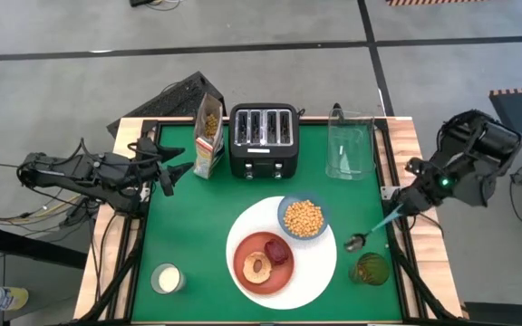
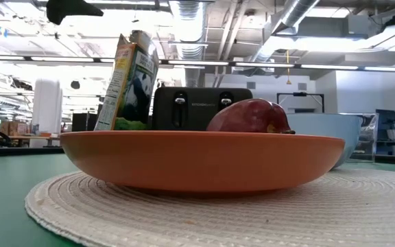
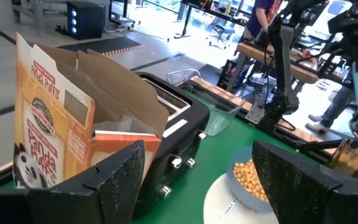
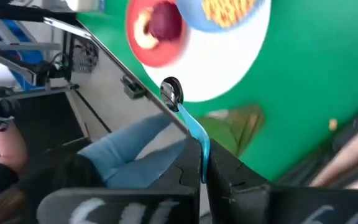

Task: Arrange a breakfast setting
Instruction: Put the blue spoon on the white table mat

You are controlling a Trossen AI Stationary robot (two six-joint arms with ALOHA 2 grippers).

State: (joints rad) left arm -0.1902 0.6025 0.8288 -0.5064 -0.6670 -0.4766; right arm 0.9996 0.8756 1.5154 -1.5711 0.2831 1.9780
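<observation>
Breakfast is mostly laid out already. The white placemat (image 1: 320, 272) sits front-centre on the green worktop (image 1: 198, 226), with the red plate (image 1: 247, 279) on it carrying the bagel (image 1: 258, 265) and a dark red piece (image 1: 278, 250). The blue bowl (image 1: 304, 217) of cereal (image 1: 304, 218) overlaps the white placemat's far right rim.

What's left, I'd say, is the spoon (image 1: 376, 228). The right tool (image 1: 399, 213) is pinching its blue handle, fingers pressed on it, the spoon head hanging well above the worktop just right of the white placemat, near a green cup (image 1: 369, 269). It's not touching down yet.

The left tool (image 1: 166, 167) waits at the worktop's left edge, fingers spread and empty, pointed at the cereal box (image 1: 208, 136) and toaster (image 1: 263, 139).
</observation>
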